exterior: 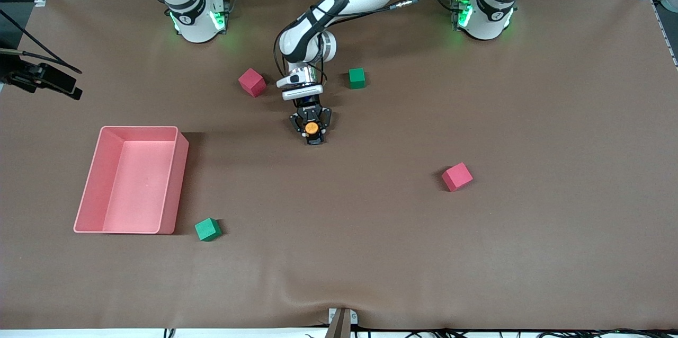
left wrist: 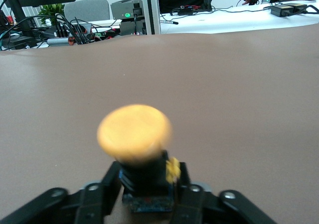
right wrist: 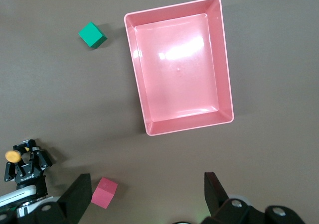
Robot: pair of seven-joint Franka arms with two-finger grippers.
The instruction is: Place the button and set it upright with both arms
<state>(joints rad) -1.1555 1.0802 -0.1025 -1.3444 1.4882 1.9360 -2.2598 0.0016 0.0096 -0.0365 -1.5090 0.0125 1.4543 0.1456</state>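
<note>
The button (exterior: pixel 312 128), with an orange cap and a black body, sits between the fingers of my left gripper (exterior: pixel 312 134), low over the middle of the table, cap facing up. In the left wrist view the gripper (left wrist: pixel 148 186) is opening around the black body and the orange cap (left wrist: pixel 134 133) stands above the fingers. I cannot tell whether the button touches the table. My right gripper (right wrist: pixel 147 194) is open and empty, high over the right arm's end of the table, and at the left edge of the front view. It waits. The right wrist view also shows the button (right wrist: pixel 12 155).
An empty pink bin (exterior: pixel 132 179) stands toward the right arm's end and also shows in the right wrist view (right wrist: pixel 177 64). Red cubes (exterior: pixel 252 82) (exterior: pixel 457 176) and green cubes (exterior: pixel 357 78) (exterior: pixel 207 229) lie scattered. One red cube (right wrist: pixel 104 192) lies near the left gripper.
</note>
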